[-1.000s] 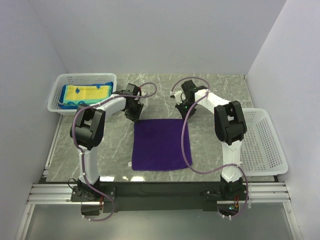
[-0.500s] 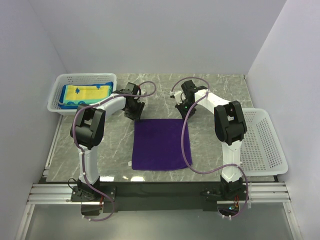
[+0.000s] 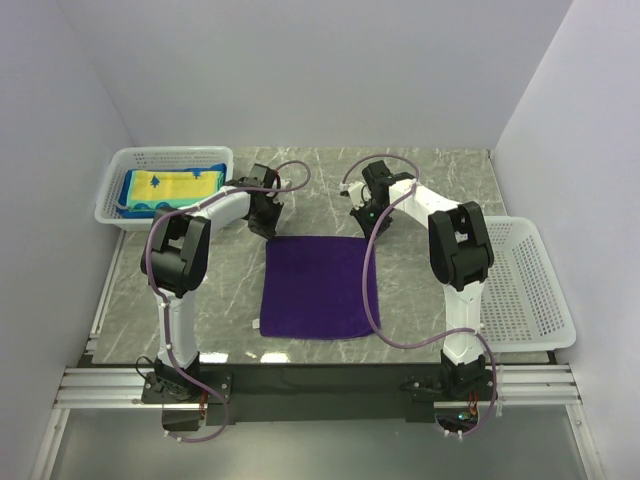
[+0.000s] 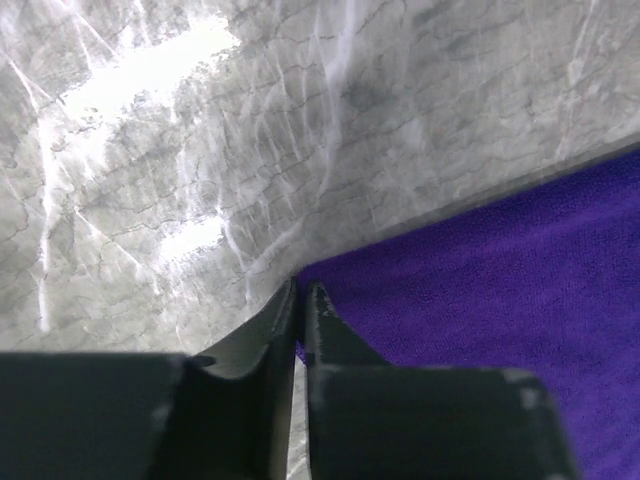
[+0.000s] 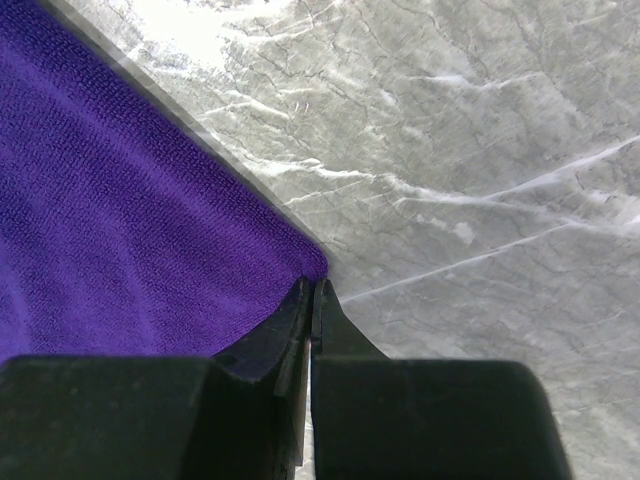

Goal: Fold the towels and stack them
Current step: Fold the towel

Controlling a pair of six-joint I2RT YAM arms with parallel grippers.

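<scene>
Left gripper [image 4: 300,290] pinching purple towel [image 4: 480,300] corner, right gripper [image 5: 312,285] pressed together at other corner

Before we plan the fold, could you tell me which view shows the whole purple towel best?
The top external view: the purple towel lies flat and whole there. Each wrist view shows only one corner of it.

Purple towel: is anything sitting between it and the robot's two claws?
Nothing visible does. The left gripper and the right gripper are each closed right on a far corner of the purple towel.
</scene>
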